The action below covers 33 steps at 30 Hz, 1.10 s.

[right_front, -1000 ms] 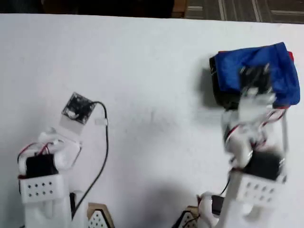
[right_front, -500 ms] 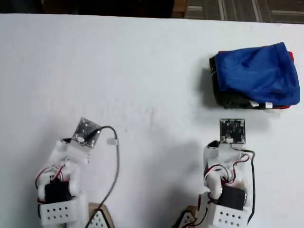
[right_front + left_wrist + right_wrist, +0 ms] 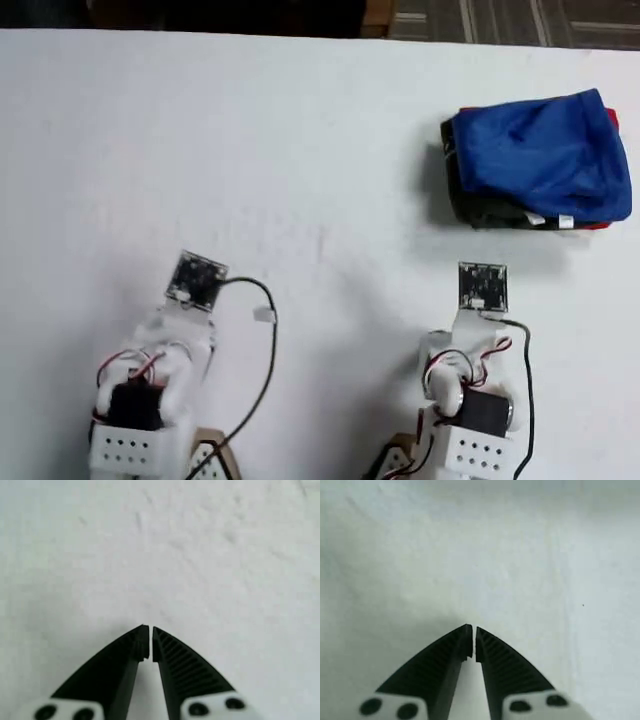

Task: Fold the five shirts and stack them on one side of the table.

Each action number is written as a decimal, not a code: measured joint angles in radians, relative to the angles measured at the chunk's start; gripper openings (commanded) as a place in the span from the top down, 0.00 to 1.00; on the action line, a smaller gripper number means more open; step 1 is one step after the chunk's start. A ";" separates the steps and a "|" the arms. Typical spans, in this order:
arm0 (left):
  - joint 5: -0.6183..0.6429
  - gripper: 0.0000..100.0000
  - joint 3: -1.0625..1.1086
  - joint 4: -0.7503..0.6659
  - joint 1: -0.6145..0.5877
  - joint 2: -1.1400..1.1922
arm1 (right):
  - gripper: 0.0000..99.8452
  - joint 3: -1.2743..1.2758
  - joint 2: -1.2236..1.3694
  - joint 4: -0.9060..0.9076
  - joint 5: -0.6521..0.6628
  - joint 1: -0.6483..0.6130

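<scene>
Folded shirts sit stacked at the far right of the worktop, and both grippers are closed on nothing.

The stack of shirts (image 3: 535, 165) lies on the white worktop (image 3: 250, 130) near its right edge, with a blue shirt (image 3: 540, 150) on top, a dark one (image 3: 480, 212) beneath it and a strip of red (image 3: 612, 118) showing at the right side. Two arms are folded back at the near edge, one at the near left (image 3: 150, 395) and one at the near right (image 3: 470, 400), both well apart from the stack. The left gripper (image 3: 150, 642) and the right gripper (image 3: 473, 642) each hang over bare worktop, jaws drawn together with only a thin slit between the tips.
</scene>
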 measured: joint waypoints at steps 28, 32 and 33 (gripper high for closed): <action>0.003 0.96 0.000 0.043 0.029 -0.002 | 0.98 0.000 0.000 0.006 0.000 0.000; 0.003 0.96 0.000 0.043 0.029 -0.002 | 0.98 0.000 0.000 0.006 0.000 0.000; 0.003 0.96 0.000 0.043 0.029 -0.002 | 0.98 0.000 0.000 0.006 0.000 0.000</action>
